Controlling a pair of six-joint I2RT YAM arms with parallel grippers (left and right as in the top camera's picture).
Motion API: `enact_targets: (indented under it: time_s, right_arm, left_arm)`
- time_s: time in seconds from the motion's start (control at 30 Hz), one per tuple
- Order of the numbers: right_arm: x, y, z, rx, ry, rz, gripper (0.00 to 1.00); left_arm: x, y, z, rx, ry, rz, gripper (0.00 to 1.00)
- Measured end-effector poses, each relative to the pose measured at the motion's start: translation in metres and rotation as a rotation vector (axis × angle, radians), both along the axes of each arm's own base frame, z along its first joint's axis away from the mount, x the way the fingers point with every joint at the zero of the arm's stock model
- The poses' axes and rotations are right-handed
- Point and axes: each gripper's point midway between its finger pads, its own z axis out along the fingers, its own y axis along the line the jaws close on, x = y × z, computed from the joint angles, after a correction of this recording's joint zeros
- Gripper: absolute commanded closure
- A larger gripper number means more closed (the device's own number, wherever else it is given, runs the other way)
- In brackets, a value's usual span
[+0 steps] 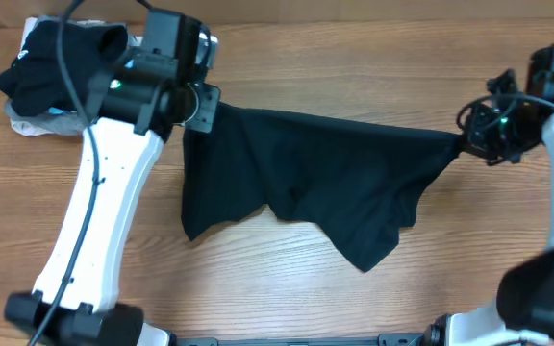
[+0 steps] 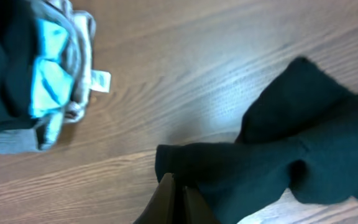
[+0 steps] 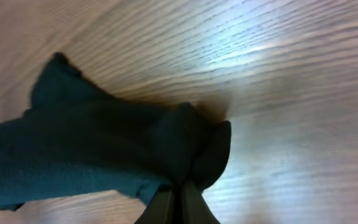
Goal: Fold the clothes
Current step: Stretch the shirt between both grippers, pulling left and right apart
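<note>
The black shirt [image 1: 315, 178] hangs stretched between my two grippers above the wooden table, its lower edge sagging toward the front. My left gripper [image 1: 200, 108] is shut on the shirt's left top corner; in the left wrist view the jaws [image 2: 178, 183] pinch the black fabric [image 2: 278, 155]. My right gripper [image 1: 465, 139] is shut on the right top corner; in the right wrist view the jaws [image 3: 179, 186] clamp bunched fabric [image 3: 104, 149]. A pile of folded garments [image 1: 51, 72], black on top with light blue and beige under it, lies at the back left.
The folded pile also shows in the left wrist view [image 2: 36, 68] with a small white tag [image 2: 100, 81]. The left arm's white link [image 1: 99, 221] crosses the table's left side. Bare wood [image 1: 354, 67] lies behind the shirt.
</note>
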Motion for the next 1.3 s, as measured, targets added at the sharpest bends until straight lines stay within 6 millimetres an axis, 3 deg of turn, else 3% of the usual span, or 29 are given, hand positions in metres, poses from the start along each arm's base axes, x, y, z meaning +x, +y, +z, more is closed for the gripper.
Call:
enact_targets:
  time_s: [0.23,0.27,0.4,0.5,0.73,0.93,1.13,1.3]
  right_arm:
    - [0.04,-0.006,-0.072,0.02,0.062,0.014,0.96]
    - [0.041,-0.006,-0.075,0.019,0.065,0.014,0.96]
    - [0.065,-0.005,-0.097,0.05,0.014,0.019,0.52]
    - [0.069,-0.001,-0.098,0.075,0.0,0.025,0.4]
    - [0.042,0.012,-0.098,0.136,0.116,0.026,0.41]
    - [0.041,0.032,-0.101,0.124,0.126,0.073,0.46]
    - [0.017,0.061,-0.132,0.082,0.232,0.078,0.55]
    - [-0.003,0.06,-0.153,0.053,0.319,-0.007,0.57]
  left_arm:
    - [0.011,-0.01,-0.049,0.038,0.133,-0.016,0.96]
    - [0.012,-0.011,-0.056,0.044,0.151,-0.019,0.96]
    - [0.015,-0.02,-0.077,0.061,0.202,-0.038,0.96]
    - [0.017,-0.027,-0.09,0.07,0.224,-0.051,0.96]
    - [0.019,-0.033,-0.097,0.073,0.232,-0.062,0.96]
    - [0.02,-0.033,-0.096,0.075,0.227,-0.061,0.96]
    - [0.02,-0.033,-0.096,0.075,0.227,-0.061,0.96]
    - [0.02,-0.033,-0.096,0.075,0.227,-0.061,0.96]
